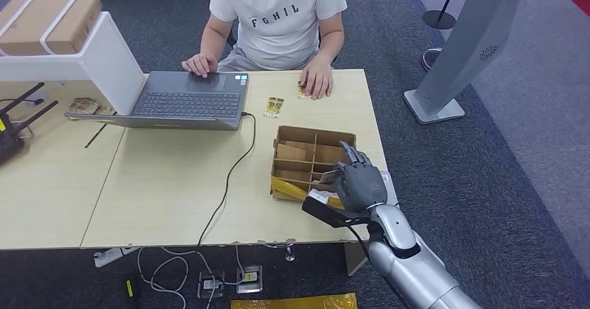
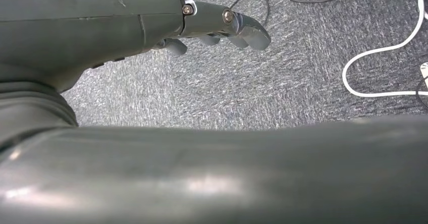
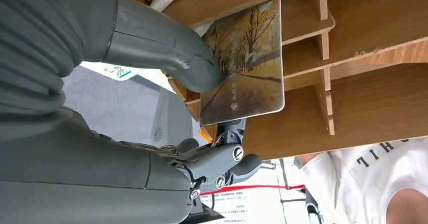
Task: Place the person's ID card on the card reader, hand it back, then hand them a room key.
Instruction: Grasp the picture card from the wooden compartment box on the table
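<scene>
Hard to make out: from the head view the right hand (image 1: 360, 184) covers the card it holds; the near part of the divided cardboard box (image 1: 312, 161) is behind that hand too. The text on the card (image 3: 247, 65) is too small to read.
Room key card: pictured with an autumn tree-lined path, held over the box's compartments near its front edge; which compartment I cannot tell.
Card's direction: its long axis runs across the hand, from the fingertips up past the thumb, printed face turned to the wrist camera.
Card against fingers: the thick thumb (image 3: 171, 50) presses on the printed face near one long edge; darker fingers (image 3: 229, 158) sit behind the card's near short end, pinching it.
Left hand (image 2: 222, 27): hanging above grey carpet, fingers slightly curled and apart, holding nothing.
Person (image 1: 278, 17): seated across the table (image 1: 174, 184), one hand on the laptop (image 1: 188, 100), the other resting on a small card (image 1: 304, 88); another small card (image 1: 274, 106) lies beside the laptop.
</scene>
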Robot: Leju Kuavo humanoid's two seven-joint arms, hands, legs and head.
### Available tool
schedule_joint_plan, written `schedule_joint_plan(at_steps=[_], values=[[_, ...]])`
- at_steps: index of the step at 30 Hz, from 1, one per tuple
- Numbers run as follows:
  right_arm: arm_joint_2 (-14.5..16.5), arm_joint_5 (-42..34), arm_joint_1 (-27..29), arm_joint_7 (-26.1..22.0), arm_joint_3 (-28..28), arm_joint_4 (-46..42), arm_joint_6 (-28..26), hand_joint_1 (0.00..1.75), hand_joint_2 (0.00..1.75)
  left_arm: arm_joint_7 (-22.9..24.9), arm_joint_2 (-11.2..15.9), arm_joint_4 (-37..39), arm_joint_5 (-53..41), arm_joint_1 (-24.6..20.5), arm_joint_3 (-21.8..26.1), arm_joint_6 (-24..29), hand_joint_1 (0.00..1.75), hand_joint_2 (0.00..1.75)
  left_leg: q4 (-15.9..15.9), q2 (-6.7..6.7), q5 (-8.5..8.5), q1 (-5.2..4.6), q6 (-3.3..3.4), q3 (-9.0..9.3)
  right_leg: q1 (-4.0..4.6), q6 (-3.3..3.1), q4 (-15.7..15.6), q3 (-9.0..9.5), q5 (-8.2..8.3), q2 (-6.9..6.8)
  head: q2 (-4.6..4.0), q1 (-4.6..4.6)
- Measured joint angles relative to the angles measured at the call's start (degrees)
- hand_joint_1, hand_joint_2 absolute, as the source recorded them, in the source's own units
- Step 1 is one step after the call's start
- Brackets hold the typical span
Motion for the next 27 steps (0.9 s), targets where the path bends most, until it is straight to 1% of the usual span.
schedule_joint_plan(at_steps=[13,17,22,27], values=[[0.64,0.17,-0.04,-0.36,0.0,0.84,-0.09,1.75,1.75,0.01,-0.28,0.0,0.78,0.0,-0.05,0.42,0.0,0.0,0.0,0.0,0.0,0.0,0.0,0.0,0.0,0.0,0.0,0.01,0.0,0.0,0.0,0.0],[0.46,0.31,-0.6,0.44,-0.05,0.36,-0.33,1.75,1.75,-0.02,-0.37,0.0,0.85,0.0,-0.04,0.64,0.0,0.0,0.01,0.0,0.01,0.0,0.0,0.0,0.0,-0.01,0.0,0.0,0.01,0.01,0.0,-0.01],[-1.55,1.18,-2.49,2.76,-1.5,-4.23,1.35,1.75,1.75,-0.5,-0.39,0.0,0.39,0.01,-0.11,0.65,0.0,0.0,0.02,0.01,0.03,-0.01,-0.01,0.02,0.0,-0.05,0.0,0.01,0.06,0.01,0.0,0.0],[-3.64,2.07,-3.64,3.57,-3.76,-9.79,3.25,1.75,1.75,-0.58,-0.39,0.0,0.34,0.02,-0.23,0.63,0.0,0.0,0.04,0.01,0.04,-0.01,0.0,0.02,0.0,-0.05,-0.01,0.01,0.07,0.01,0.0,0.01]])
